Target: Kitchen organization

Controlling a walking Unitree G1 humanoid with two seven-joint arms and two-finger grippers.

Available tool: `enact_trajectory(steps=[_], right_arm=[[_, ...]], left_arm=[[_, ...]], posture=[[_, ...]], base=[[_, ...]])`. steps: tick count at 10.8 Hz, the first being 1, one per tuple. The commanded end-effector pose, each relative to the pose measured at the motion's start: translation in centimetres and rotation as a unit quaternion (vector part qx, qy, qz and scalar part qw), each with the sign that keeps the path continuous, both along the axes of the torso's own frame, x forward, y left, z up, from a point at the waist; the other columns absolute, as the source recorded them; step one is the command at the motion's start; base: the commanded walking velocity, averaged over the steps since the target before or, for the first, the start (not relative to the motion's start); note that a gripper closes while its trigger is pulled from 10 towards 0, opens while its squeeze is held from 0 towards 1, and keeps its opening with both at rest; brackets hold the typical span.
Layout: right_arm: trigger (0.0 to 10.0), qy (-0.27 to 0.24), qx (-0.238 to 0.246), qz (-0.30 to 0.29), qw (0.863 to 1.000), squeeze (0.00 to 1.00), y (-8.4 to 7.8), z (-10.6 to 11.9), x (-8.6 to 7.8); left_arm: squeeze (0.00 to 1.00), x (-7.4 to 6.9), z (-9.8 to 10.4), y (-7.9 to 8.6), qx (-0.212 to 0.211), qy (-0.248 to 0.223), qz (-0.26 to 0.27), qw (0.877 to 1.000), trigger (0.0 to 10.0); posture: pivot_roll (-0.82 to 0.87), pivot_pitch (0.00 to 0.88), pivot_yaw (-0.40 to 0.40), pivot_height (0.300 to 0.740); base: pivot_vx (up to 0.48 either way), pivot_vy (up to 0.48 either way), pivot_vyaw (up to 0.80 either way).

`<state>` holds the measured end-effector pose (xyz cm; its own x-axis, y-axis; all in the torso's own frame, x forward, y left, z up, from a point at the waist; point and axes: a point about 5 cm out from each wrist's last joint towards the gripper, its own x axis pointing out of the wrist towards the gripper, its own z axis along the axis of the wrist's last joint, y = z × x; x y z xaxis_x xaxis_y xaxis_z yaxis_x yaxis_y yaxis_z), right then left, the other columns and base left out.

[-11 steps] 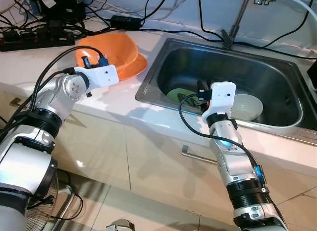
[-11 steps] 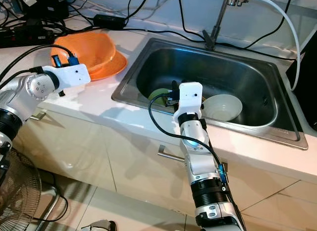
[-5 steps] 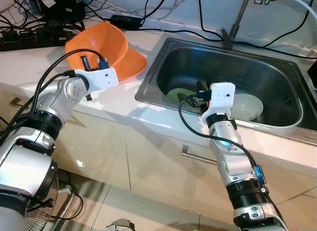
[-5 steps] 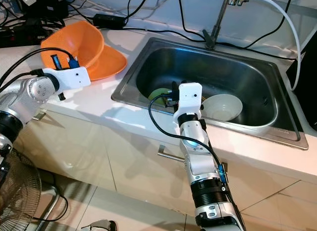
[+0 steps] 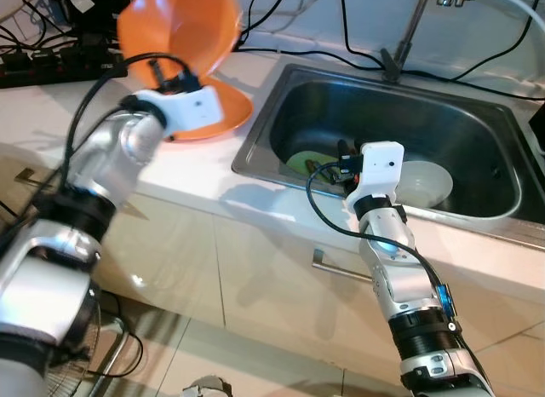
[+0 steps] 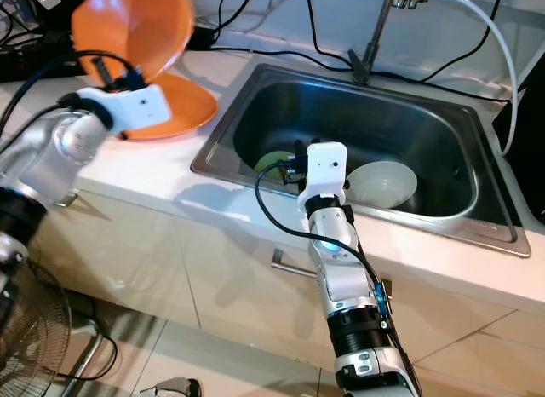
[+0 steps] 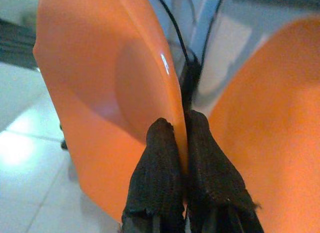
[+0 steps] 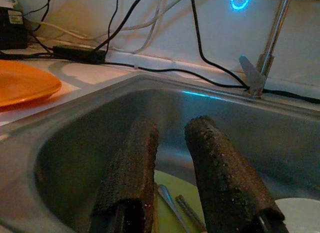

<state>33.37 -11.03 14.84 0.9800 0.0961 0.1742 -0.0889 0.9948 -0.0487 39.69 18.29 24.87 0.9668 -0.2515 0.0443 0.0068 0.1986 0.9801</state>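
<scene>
My left gripper [image 7: 181, 128] is shut on the rim of an orange bowl [image 5: 174, 26] and holds it tilted on edge, high above the counter. A second orange bowl [image 5: 228, 112] lies on the counter beneath it, next to the sink [image 5: 477, 124]. Just above the sink at its front left, my right gripper [image 8: 172, 130] stands open with nothing between its fingers. It hovers well above a green plate [image 5: 298, 164] that carries some cutlery [image 8: 172, 199]. A white bowl [image 5: 426, 182] sits in the sink to the right of the plate.
A power strip [image 5: 60, 66] and black cables run along the back of the white counter [image 5: 196, 171]. The faucet [image 5: 402, 35] rises behind the sink. Cabinet fronts with a metal handle [image 5: 341, 269] lie below, and a floor fan [image 5: 85, 367] stands at lower left.
The left gripper has lifted the top orange bowl off the lower one, raising and tipping it up. The right arm has stayed in place above the sink.
</scene>
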Motion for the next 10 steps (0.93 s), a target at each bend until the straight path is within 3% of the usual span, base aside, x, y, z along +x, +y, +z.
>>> enact_trajectory(steps=[1, 3, 4, 6, 9, 10], right_arm=[[10.0, -0.002, 0.003, -0.007, 1.0, 0.0, -0.2, 0.3, 0.2], [10.0, -0.01, 0.015, -0.008, 1.0, 0.0, -0.5, 1.1, 0.5], [10.0, -0.019, 0.023, -0.01, 1.0, 1.0, -0.9, 1.8, 0.6], [10.0, -0.04, 0.06, -0.004, 0.997, 1.0, -1.4, 4.3, 1.2], [10.0, -0.039, 0.161, 0.036, 0.986, 1.0, -0.5, 7.0, 1.2], [10.0, -0.032, 0.174, 0.05, 0.983, 1.0, -0.3, 7.3, 1.1]], left_arm=[[0.0, -0.3, 0.7, -1.2, -0.013, -0.029, -0.023, 0.999, 10.0], [0.0, -1.4, -1.8, -4.6, -0.047, -0.001, -0.065, 0.997, 10.0], [0.0, -2.2, -2.9, -5.8, -0.069, 0.011, -0.082, 0.994, 10.0], [0.0, -3.5, -4.9, -8.0, -0.085, 0.038, -0.1, 0.991, 10.0], [0.0, -4.4, -5.8, -9.1, -0.084, 0.053, -0.103, 0.99, 10.0], [0.0, -4.4, -5.8, -9.2, -0.084, 0.055, -0.101, 0.99, 10.0]], posture=[[0.08, 0.023, -0.037, 0.74], [0.07, 0.018, -0.036, 0.74], [0.06, 0.014, -0.036, 0.74], [0.06, 0.01, -0.036, 0.74], [0.05, 0.002, -0.033, 0.74], [0.05, 0.0, -0.034, 0.74]], base=[[0.0, 0.0, 0.0], [0.0, 0.0, 0.0], [0.0, 0.0, 0.0], [0.0, 0.0, 0.0], [0.0, 0.0, 0.0], [0.0, 0.0, 0.0]])
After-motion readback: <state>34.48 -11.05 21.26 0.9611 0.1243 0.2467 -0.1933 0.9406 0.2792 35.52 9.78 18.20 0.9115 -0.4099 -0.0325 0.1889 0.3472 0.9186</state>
